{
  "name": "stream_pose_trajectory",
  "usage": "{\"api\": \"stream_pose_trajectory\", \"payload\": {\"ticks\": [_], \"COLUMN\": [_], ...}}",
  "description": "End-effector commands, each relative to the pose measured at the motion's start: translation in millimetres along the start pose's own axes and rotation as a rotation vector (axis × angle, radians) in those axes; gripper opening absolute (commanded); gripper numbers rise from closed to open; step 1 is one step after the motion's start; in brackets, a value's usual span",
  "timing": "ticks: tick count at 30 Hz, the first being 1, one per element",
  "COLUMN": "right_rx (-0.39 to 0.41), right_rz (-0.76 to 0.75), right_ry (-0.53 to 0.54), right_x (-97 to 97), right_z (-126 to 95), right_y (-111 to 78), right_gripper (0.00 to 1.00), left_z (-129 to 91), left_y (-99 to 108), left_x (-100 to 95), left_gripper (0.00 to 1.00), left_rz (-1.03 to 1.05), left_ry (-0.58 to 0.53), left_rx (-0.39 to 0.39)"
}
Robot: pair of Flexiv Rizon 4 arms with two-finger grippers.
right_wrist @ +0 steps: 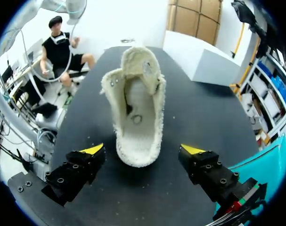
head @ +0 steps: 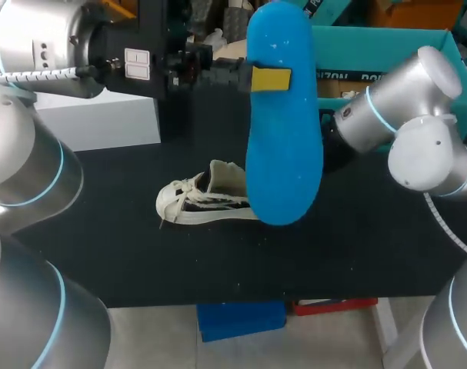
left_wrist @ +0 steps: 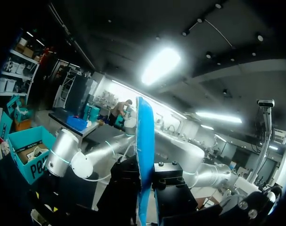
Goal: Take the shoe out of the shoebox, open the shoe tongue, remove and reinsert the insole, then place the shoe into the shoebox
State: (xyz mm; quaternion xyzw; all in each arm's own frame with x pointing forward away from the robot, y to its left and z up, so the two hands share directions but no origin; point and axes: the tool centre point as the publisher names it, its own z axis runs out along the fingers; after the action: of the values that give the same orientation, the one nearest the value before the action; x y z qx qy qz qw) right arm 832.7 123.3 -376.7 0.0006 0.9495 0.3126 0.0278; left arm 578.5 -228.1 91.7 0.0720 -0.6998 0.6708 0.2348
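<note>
While the left arm (head: 48, 46) reaches in level across the upper left of the head view, the left gripper (head: 268, 78) is clamped on the blue insole (head: 283, 131). The insole hangs in the frame's middle with its long axis running top to bottom. Below it, on the black table (head: 125, 231), the white shoe (head: 202, 204) lies lengthwise left to right with its toe to the left. The right arm (head: 402, 115) bends in from the right, in front of the teal shoebox (head: 387, 46) at upper right. The right gripper (right_wrist: 143, 149) is spread wide, its fingers either side of the shoe's heel without touching it, and the toe points away from it.
</note>
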Motion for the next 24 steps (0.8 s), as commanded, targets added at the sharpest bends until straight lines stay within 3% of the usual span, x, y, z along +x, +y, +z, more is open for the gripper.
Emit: {"api": "stream_pose_trajectory", "payload": {"ticks": [1, 13, 24], "right_rx": [0.312, 0.577, 0.679], "right_rz": [-0.005, -0.035, -0.013], "right_ry": [0.015, 0.026, 0.007], "right_x": [2.2, -4.9, -4.0], "right_z": [-11.9, -5.4, 11.7], "right_y": [8.7, 20.1, 24.1], "right_gripper": [1.0, 1.0, 1.0], "left_z": [1.1, 1.1, 1.1], "left_y": [0.9, 0.9, 0.9], "left_x": [0.2, 0.2, 0.2], "left_gripper": [0.0, 0.0, 0.0], "left_rz": [0.0, 0.0, 0.0], "left_ry": [-0.002, -0.002, -0.002], "left_rx": [0.001, 0.001, 0.001]}}
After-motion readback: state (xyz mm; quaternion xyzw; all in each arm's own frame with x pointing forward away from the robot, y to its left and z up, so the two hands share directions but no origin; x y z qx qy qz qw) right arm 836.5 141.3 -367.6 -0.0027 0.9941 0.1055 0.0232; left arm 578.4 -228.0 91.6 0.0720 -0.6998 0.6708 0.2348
